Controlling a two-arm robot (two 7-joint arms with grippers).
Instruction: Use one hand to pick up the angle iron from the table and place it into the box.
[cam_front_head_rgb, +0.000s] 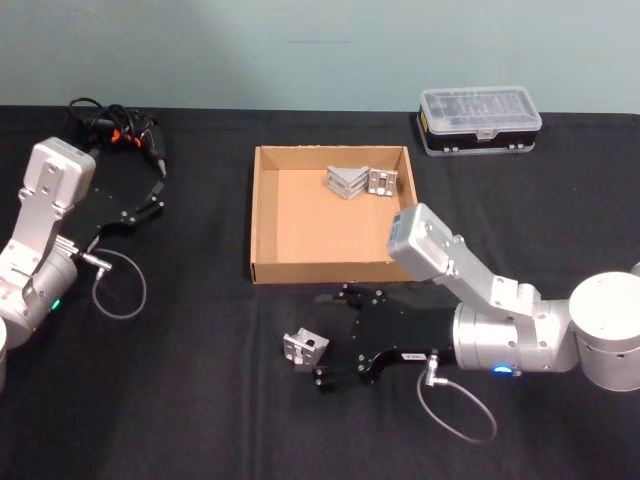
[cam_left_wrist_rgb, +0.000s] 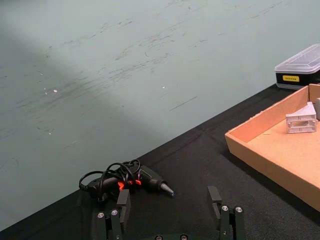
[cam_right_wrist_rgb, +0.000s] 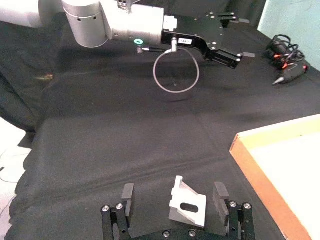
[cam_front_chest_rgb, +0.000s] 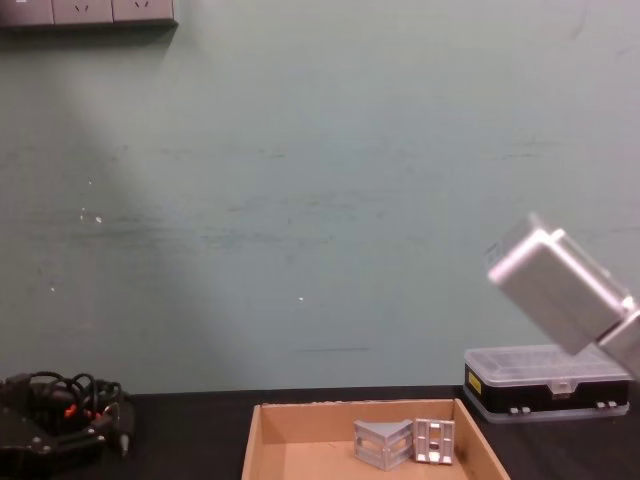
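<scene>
A silver angle iron (cam_front_head_rgb: 305, 348) (cam_right_wrist_rgb: 187, 207) rests on the black table (cam_front_head_rgb: 180, 400), a little in front of the tan cardboard box (cam_front_head_rgb: 262, 215) (cam_front_chest_rgb: 250, 445). My right gripper (cam_front_head_rgb: 324, 340) (cam_right_wrist_rgb: 173, 193) is low over the table and open, one finger on each side of this angle iron, not closed on it. Two more angle irons (cam_front_head_rgb: 347, 181) (cam_front_chest_rgb: 383, 443) lie side by side at the box's far right corner. My left gripper (cam_front_head_rgb: 152, 190) (cam_left_wrist_rgb: 169, 200) is open and holds nothing, off at the table's left.
A black case with a clear lid (cam_front_head_rgb: 480, 120) (cam_front_chest_rgb: 545, 385) stands behind the box at the right. A black tool with coiled cable (cam_front_head_rgb: 115, 130) (cam_left_wrist_rgb: 132, 181) lies at the far left, just beyond the left gripper.
</scene>
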